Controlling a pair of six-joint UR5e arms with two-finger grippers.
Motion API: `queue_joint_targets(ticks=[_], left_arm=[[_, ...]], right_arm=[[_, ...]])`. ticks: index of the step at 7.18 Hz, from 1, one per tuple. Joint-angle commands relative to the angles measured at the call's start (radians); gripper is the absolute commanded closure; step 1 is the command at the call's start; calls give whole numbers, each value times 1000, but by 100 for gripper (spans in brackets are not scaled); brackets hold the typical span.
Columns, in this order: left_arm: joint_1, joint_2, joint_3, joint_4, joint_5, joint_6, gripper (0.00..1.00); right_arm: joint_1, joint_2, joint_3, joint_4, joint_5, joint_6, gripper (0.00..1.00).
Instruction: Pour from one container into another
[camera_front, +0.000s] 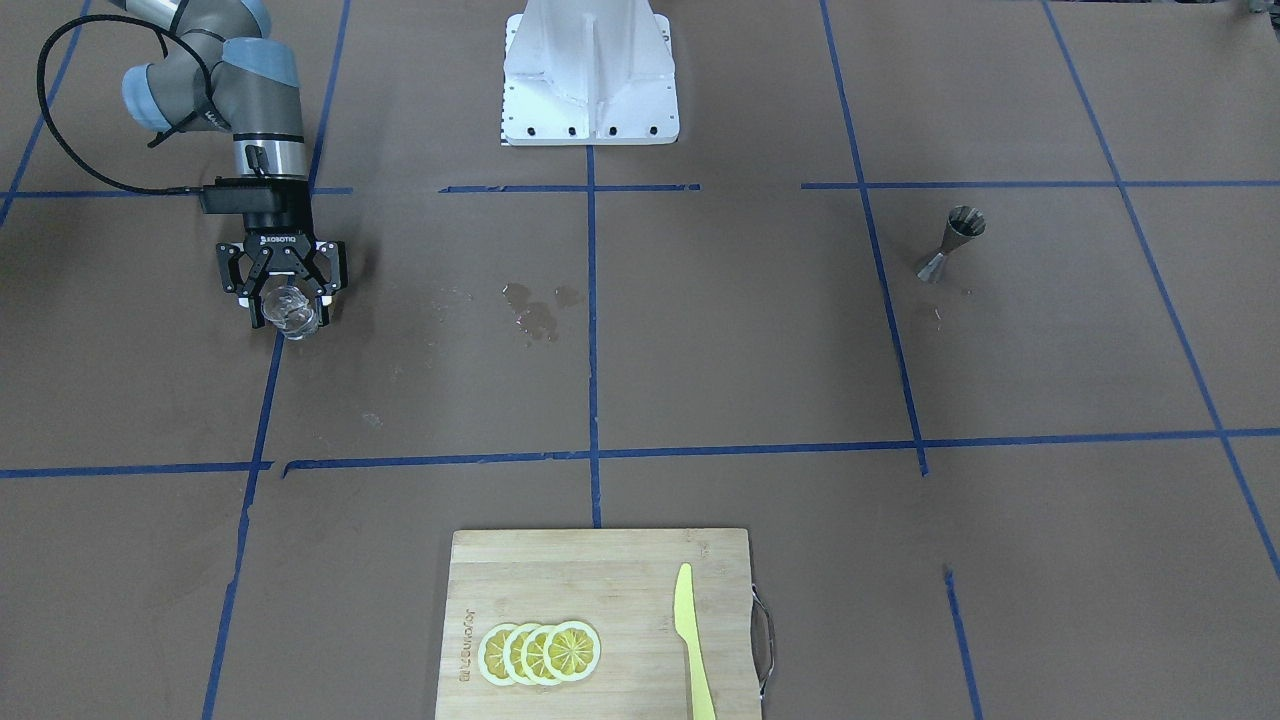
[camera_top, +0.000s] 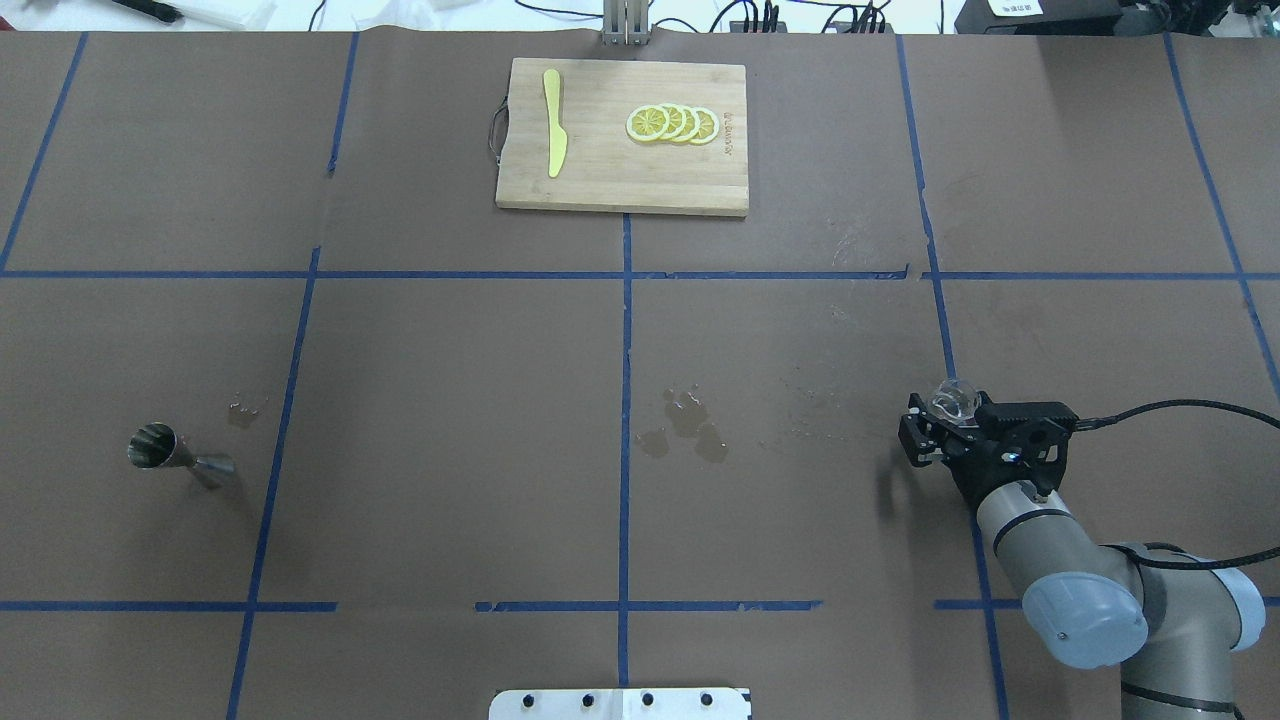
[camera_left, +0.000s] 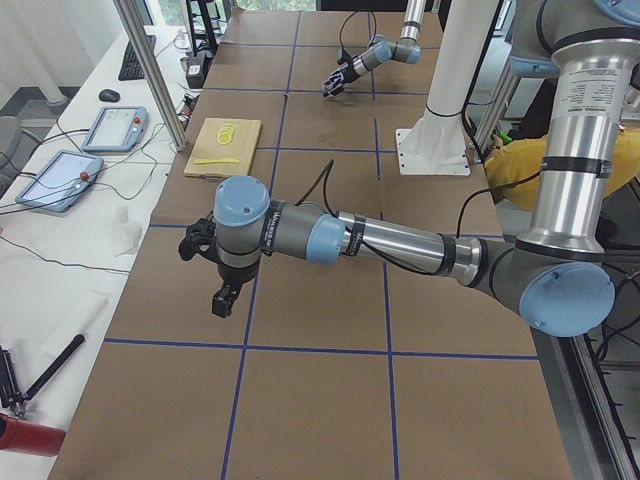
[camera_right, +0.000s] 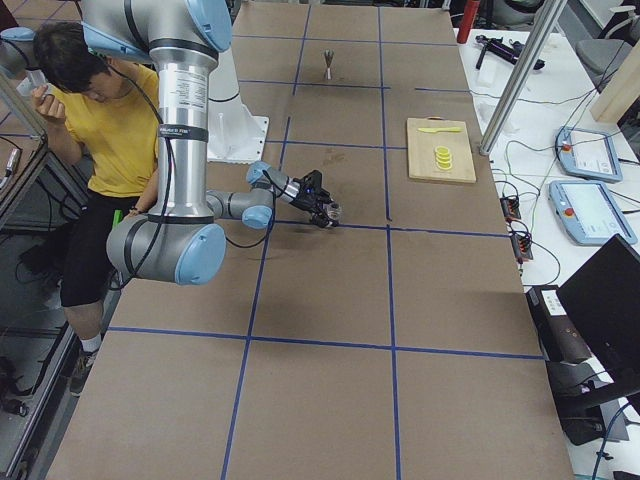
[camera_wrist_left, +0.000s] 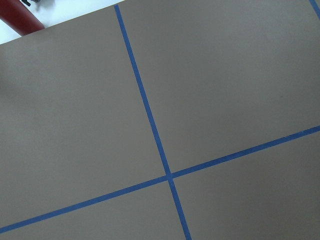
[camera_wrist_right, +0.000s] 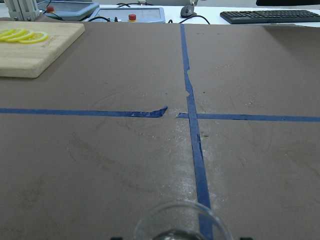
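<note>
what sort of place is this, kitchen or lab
Most likely a robotics lab, not a kitchen: a brown paper-covered table gridded with blue tape, grey operator tablets with red stop buttons alongside, and staged props, a steel double-cone jigger and a bamboo cutting board.

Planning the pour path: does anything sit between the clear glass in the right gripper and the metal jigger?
Nothing solid. Only wet patches lie on the brown table between the clear glass and the steel hourglass-shaped jigger; the wooden cutting board sits aside.
</note>
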Motion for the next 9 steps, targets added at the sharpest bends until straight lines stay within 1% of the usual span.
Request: queue_joint_targets(ticks=[1, 2, 3, 4, 5, 6, 7, 8, 9], left_arm=[[0, 0, 0, -1, 0, 0, 0], [0, 2, 1, -1, 0, 0, 0], [-2, 2, 0, -1, 0, -1, 0], [-2, 0, -2, -1, 0, -3, 0], [-2, 2, -2, -1, -2, -3, 0], [-2, 8, -3, -1, -2, -7, 0], [-2, 12, -4, -1, -3, -9, 0], [-2, 14, -7, -2, -3, -9, 0], [-2, 34, -22, -13, -2, -7, 0]], right_arm=[[3, -5, 38, 25, 2, -9, 0], [4, -50, 85, 36, 19, -50, 0], [4, -106, 159, 36, 48, -81, 0], [4, -141, 182, 37, 53, -82, 0], [4, -179, 204, 37, 86, -82, 0], [12, -262, 281, 40, 204, -85, 0], [79, -285, 317, 45, 309, -124, 0], [192, -289, 322, 45, 505, -204, 0], [398, -281, 298, 45, 751, -323, 0]])
